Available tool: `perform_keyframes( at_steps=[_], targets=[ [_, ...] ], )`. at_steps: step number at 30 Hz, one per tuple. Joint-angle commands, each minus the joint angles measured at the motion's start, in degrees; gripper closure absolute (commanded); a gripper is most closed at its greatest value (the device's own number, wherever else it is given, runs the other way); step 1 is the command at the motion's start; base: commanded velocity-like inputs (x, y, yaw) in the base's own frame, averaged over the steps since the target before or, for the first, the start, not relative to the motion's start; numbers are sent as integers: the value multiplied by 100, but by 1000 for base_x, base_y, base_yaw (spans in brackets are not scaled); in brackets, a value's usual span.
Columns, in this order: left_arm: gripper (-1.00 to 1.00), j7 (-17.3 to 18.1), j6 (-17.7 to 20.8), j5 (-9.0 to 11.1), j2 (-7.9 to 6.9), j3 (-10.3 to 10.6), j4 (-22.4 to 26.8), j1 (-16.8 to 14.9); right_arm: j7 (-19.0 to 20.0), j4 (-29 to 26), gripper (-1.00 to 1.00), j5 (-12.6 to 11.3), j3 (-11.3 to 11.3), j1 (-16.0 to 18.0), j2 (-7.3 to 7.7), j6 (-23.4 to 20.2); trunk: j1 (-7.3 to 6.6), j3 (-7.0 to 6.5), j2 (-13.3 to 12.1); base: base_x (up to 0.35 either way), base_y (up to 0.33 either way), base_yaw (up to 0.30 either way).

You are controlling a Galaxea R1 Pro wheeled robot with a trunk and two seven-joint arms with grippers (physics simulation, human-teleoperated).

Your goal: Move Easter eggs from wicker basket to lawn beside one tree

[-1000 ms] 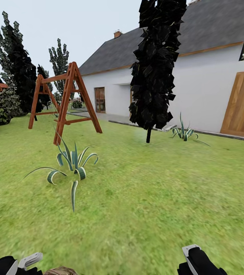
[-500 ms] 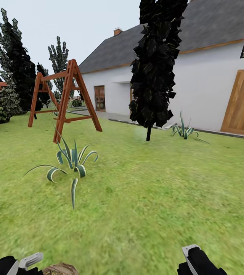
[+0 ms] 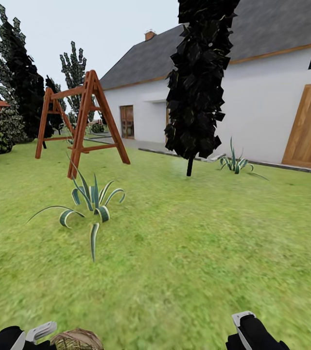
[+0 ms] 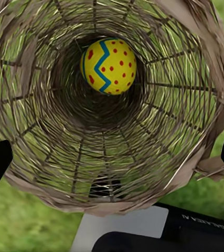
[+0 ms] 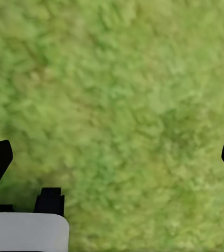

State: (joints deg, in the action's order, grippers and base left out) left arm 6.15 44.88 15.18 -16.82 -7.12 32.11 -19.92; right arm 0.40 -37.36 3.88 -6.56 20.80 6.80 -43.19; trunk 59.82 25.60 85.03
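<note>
Ahead we see a striped agave plant (image 3: pixel 91 206), a wooden swing frame (image 3: pixel 80 124), a black conifer (image 3: pixel 199 78) and the white house (image 3: pixel 267 116). Our left gripper (image 4: pixel 112 173) has its fingertips spread wide at either side of the wicker basket (image 4: pixel 195 105); we cannot tell whether they touch it. One Easter egg (image 4: pixel 108 65) lies deep inside. Our right gripper (image 5: pixel 112 163) hangs wide open, empty, over the lawn (image 3: pixel 199 243), which lies unobstructed between plant and conifer
</note>
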Motion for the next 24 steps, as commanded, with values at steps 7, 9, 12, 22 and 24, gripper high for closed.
perform_keyframes(
  at_steps=[7, 9, 12, 22, 24],
  targets=[
    [-100, 36, 30, -32, 3, -27, 5, -3, 4, -9, -100, 34, -29, 3, 6, -32, 154, 136, 286, 0, 0, 0],
    [-100, 37, 30, -32, 3, -27, 5, -3, 4, -9, -100, 34, -29, 3, 6, -32, 198, 172, 366, 0, 0, 0],
    [-100, 38, 30, -32, 3, -27, 5, -3, 4, -8, -100, 34, -29, 3, 6, -32, 264, 226, 487, 0, 0, 0],
    [-100, 42, 30, -24, 3, -27, 5, -3, 4, -8, -100, 34, -38, 4, 5, -32, 484, 405, 888, 0, 0, 0],
    [-100, 42, 30, -24, 3, -27, 5, -3, 7, -8, -100, 34, -38, 4, 2, -32, 528, 441, 968, 0, 0, 0]
  ],
)
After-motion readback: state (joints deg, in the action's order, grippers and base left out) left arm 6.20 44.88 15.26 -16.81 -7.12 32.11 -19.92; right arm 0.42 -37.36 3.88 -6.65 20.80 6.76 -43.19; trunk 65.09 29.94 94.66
